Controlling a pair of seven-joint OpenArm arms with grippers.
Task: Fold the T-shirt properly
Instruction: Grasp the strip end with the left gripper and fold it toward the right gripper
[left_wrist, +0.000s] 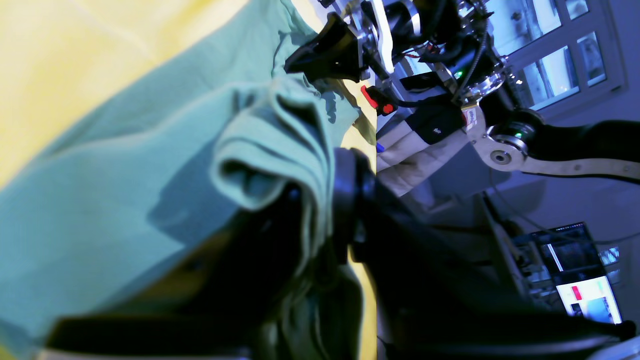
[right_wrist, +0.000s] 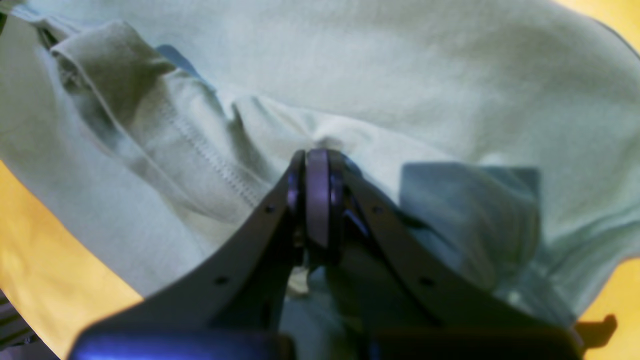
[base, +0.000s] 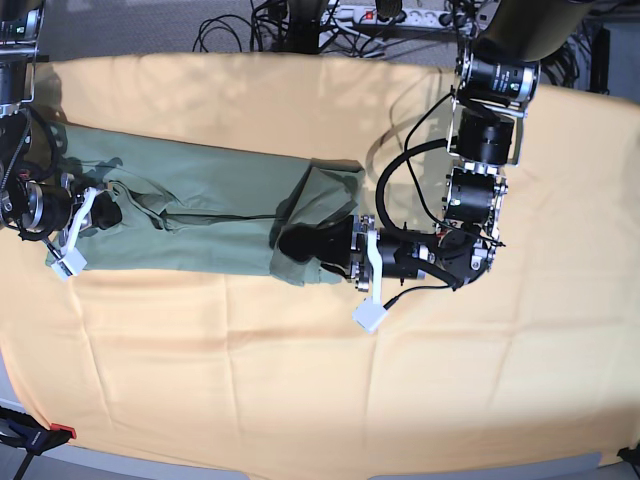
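Left wrist view: the sage-green T-shirt (left_wrist: 125, 165) fills the frame from 9 o'clock to the centre, over the yellow table cloth (left_wrist: 60, 55). A bunched roll of its fabric sits between the dark, blurred fingers of the left gripper (left_wrist: 320, 200). The jaws look parted, but whether they grip the cloth cannot be told. The other arm shows at 1 o'clock.

Right wrist view: the right gripper (right_wrist: 316, 165) has its jaws pressed together at the centre, pinching a small pucker of shirt fabric. A stitched hem runs toward 10 o'clock.

Base view: the shirt lies as a long band across the cloth's upper half — one gripper at its 9 o'clock end, the other at its 3 o'clock end. Judged from this, a fold is under way; next, a clean release by the left gripper without dragging cloth.
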